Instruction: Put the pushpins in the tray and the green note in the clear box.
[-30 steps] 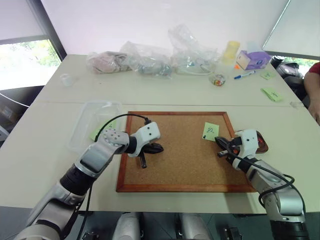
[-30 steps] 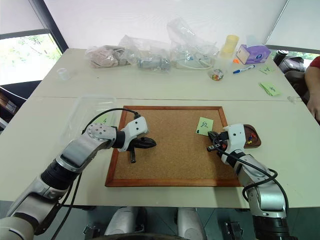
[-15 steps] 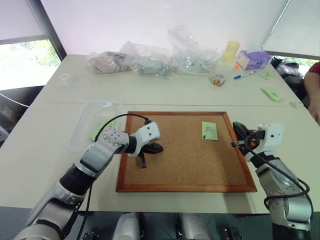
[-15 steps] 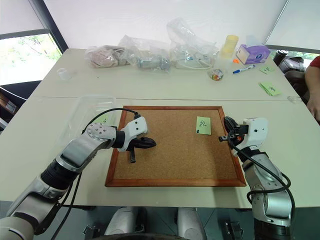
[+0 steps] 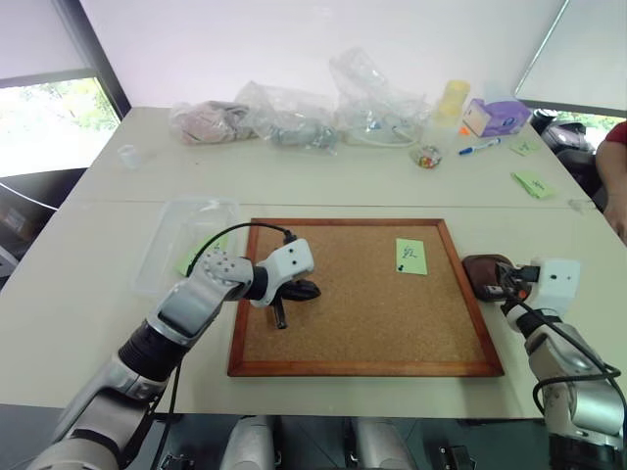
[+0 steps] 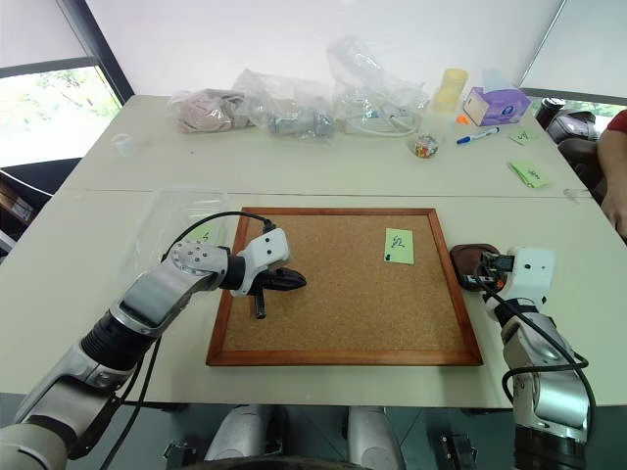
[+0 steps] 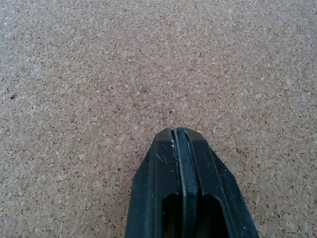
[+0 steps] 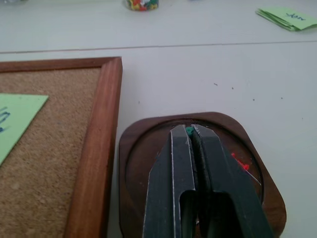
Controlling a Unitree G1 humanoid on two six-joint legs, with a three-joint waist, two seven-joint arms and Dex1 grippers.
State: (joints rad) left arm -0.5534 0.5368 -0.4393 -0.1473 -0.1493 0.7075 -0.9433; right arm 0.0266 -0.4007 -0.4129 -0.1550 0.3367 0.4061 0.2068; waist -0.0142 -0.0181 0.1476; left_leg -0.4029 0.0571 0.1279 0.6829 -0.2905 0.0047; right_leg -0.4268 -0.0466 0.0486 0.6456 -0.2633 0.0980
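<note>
Green and tiny, a pin head (image 8: 188, 131) sits pinched at the tips of the right gripper (image 8: 190, 132) above the glossy brown tray (image 8: 250, 148); a red pin (image 8: 239, 162), seemingly, lies inside. The left gripper (image 7: 178, 134), pressed together, hovers over the corkboard (image 5: 362, 323). The green note (image 5: 410, 257) stays on the cork.

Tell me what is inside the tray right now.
In the tray lies a red pushpin. The right gripper, shut on a green pushpin, covers the middle of the tray.
</note>
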